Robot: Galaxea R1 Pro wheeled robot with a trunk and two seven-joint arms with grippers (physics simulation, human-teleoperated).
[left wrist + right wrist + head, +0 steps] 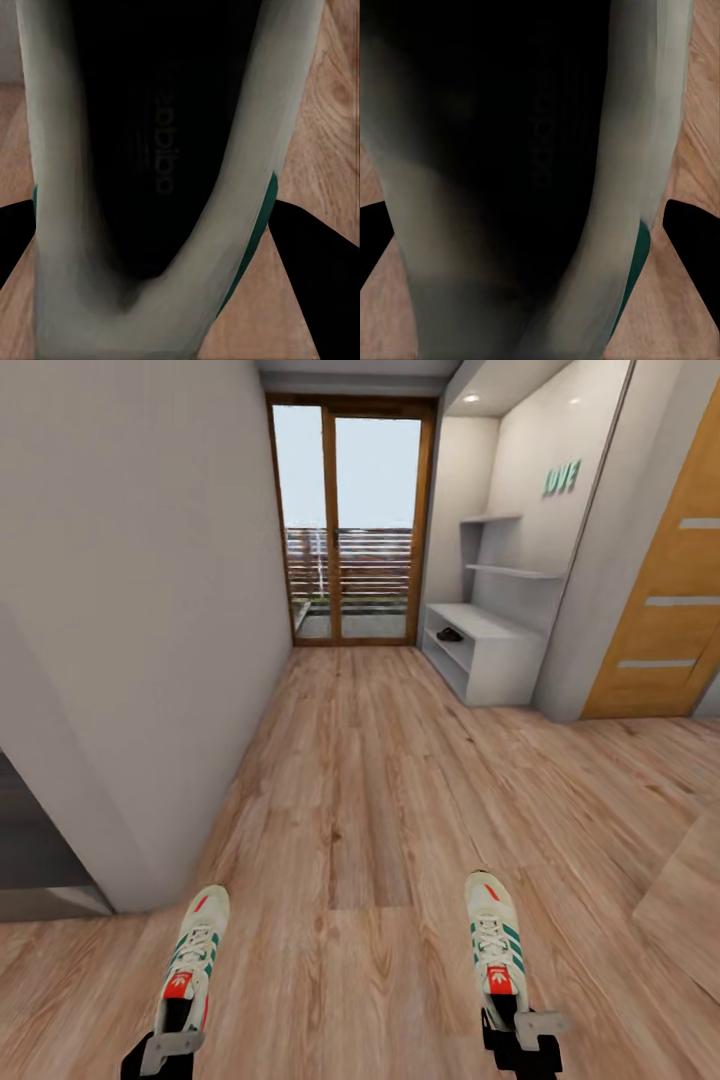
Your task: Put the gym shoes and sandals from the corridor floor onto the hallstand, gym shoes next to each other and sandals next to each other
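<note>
Both gym shoes are carried: left gripper (165, 1045) clamps 1 (193, 958), right gripper (520, 1032) the other (494, 946). Hallstand (490, 645) stands well ahead, something dark, possibly a sandal (449, 634), shelved; placing remains.

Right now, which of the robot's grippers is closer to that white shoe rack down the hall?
The right gripper, slightly. The hallstand stands far ahead on the corridor's right side; the left gripper is farther across. Each grips a gym shoe.

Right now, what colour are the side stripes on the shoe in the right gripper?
Green, on a white shoe held by the right gripper; clearest in the head view.
</note>
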